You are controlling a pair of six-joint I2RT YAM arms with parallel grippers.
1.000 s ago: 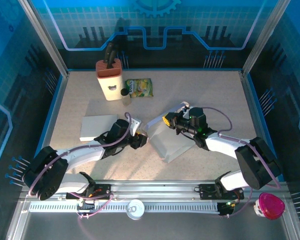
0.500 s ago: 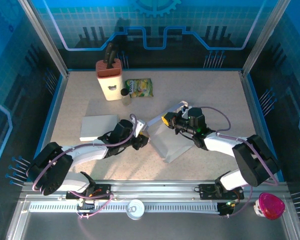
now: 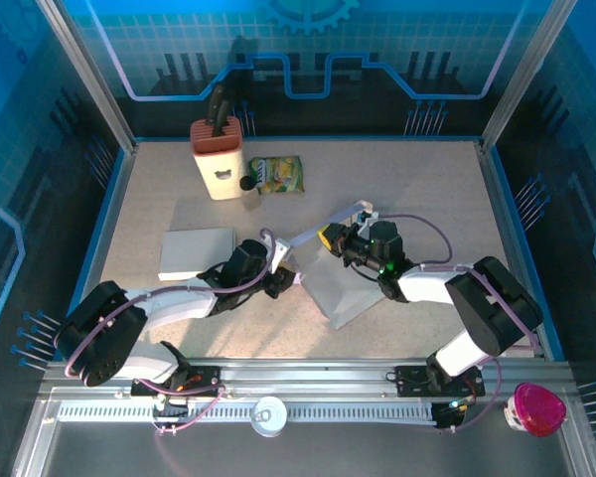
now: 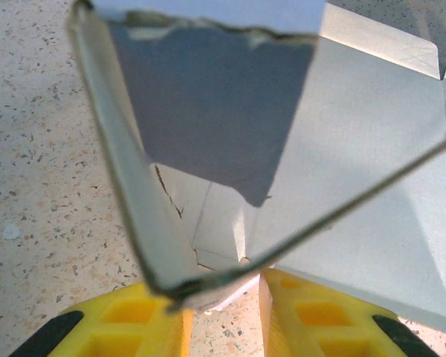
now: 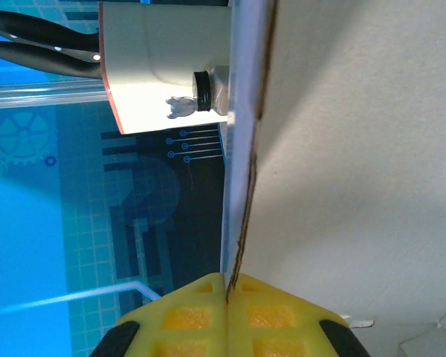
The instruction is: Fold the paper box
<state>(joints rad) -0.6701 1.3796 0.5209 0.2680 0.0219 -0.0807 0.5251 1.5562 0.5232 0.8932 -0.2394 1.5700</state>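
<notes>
Mid-table (image 3: 427,199): left hand (image 3: 286,279) straddling a raised corner of the white paperboard box (image 3: 346,294), grasp impossible to tell. Further right, right hand (image 3: 330,238) clenched on the box's lifted far edge. Mostly flat; seemingly nearly all folding left.

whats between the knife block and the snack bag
A small black-capped bottle stands there, beside the knife block and left of the snack bag, in the top view.
</notes>
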